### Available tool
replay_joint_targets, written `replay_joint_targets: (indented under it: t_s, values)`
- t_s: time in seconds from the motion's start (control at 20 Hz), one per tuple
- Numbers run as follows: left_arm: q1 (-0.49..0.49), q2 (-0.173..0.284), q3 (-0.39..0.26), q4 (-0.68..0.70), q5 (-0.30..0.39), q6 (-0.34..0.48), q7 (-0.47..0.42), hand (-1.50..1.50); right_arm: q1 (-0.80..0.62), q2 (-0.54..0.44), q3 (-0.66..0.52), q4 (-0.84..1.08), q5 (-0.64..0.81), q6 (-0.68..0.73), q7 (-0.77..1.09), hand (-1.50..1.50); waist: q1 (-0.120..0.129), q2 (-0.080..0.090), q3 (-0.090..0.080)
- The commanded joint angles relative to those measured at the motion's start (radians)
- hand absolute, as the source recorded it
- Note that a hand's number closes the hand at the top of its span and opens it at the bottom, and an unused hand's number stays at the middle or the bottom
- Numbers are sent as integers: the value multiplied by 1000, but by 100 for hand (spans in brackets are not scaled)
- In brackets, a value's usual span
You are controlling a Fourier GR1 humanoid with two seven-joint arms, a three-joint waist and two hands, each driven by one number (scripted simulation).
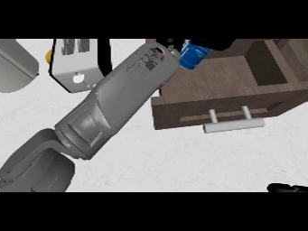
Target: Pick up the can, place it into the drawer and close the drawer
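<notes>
Blue can (193, 55) at upper centre of the frame, tilted, just above the back edge of the open drawer (216, 85), partly hidden by black fingers. Left hand (177, 45) curled round the can, grasping it; only dark fingertips visible at the can's top and left side, the rest masked by the wrist. Grey left forearm (113, 101) running diagonally from lower left of the frame up to the can, crossing the drawer's left corner.

Drawer of dark brown wood, pulled out, occupying the upper right and centre right of the frame; inner compartment (271, 63) visible at upper right, with wooden walls. Drawer front (183, 113) facing the lower edge of the frame, bearing a pale bar handle (234, 125) on two short posts.

Right hand (295, 187) at the lower right corner of the frame, black, only partly in view; cannot tell whether released or clenched. Another dark sliver at the right edge, unclear.

White speckled table (183, 162) beneath everything. White toaster-like appliance (79, 61) with dark slots at upper left, just beside the forearm. Grey rounded object (8, 65) at far upper left, cut by the frame edge.
</notes>
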Motion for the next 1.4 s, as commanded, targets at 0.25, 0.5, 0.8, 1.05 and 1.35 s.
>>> replay_joint_targets:
  t_s: [0.25, 0.5, 0.8, 1.05, 1.35]
  values:
    - [60, 0, -51, 33, 43, 82, -57, -150, -16, -3, 22, 1, 10, 11, -7, -150, -22, 9, 0]
    - [58, 0, -91, 2, 71, 119, -38, -150, -61, 4, 34, -13, 21, -22, 35, -150, -19, 5, 0]
    - [78, 0, -89, -6, 114, 148, -76, -150, -81, -30, 19, -24, 31, -13, 40, -150, -20, 8, -1]
    - [43, 0, -55, 8, 153, 161, -82, -150, -58, -78, 44, -99, 173, -2, -25, -150, -17, 6, -2]
    - [37, 0, -38, -22, 212, 160, -100, -150, -51, -109, 95, -141, 297, 8, -67, -150, -13, 3, -2]
